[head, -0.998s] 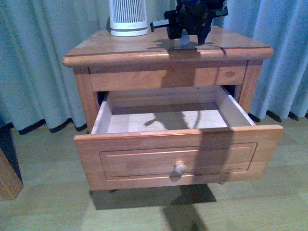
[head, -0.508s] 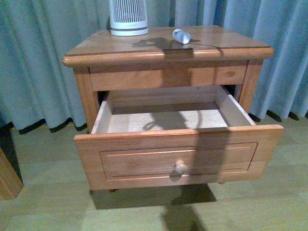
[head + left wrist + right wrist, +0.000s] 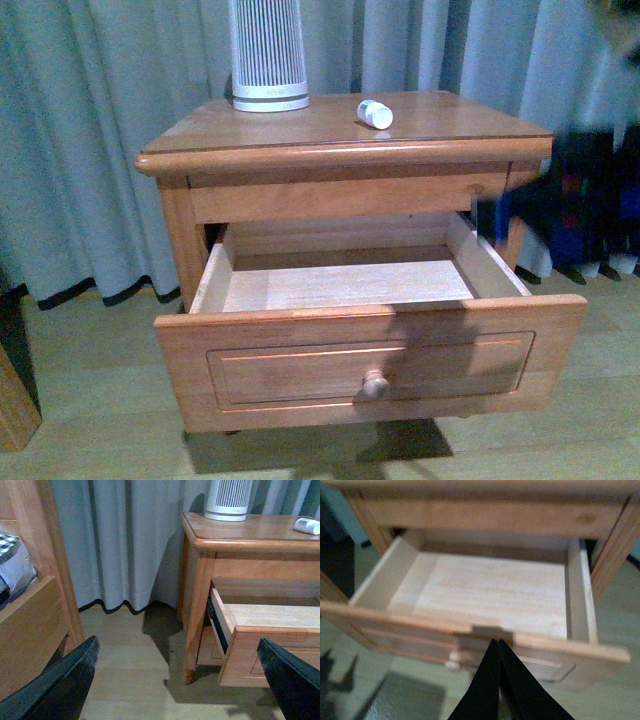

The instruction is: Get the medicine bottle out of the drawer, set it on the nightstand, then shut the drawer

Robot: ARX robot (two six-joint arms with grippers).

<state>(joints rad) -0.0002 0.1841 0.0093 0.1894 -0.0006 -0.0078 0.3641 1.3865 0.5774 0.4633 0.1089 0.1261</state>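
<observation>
The medicine bottle (image 3: pixel 375 113) lies on its side on the top of the nightstand (image 3: pixel 300 130), a little right of the middle; it also shows in the left wrist view (image 3: pixel 307 526). The drawer (image 3: pixel 370 365) stands pulled out, and its pale inside (image 3: pixel 490 592) is empty. My right gripper (image 3: pixel 496 642) is shut and empty, just above and in front of the drawer's front edge. In the front view my right arm (image 3: pixel 585 200) is a dark blur beside the nightstand's right side. My left gripper (image 3: pixel 177 680) is open and empty, low over the floor to the left of the nightstand.
A tall white ribbed device (image 3: pixel 268 55) stands at the back left of the nightstand top. Grey curtains (image 3: pixel 90 130) hang behind. Another wooden piece of furniture (image 3: pixel 30 610) stands left of my left gripper. The floor (image 3: pixel 135 655) is pale wood.
My right gripper let go of the bottle on the nightstand top and left it lying there. The arm has come down to the right, in front of the open drawer. The front view has shifted slightly.
</observation>
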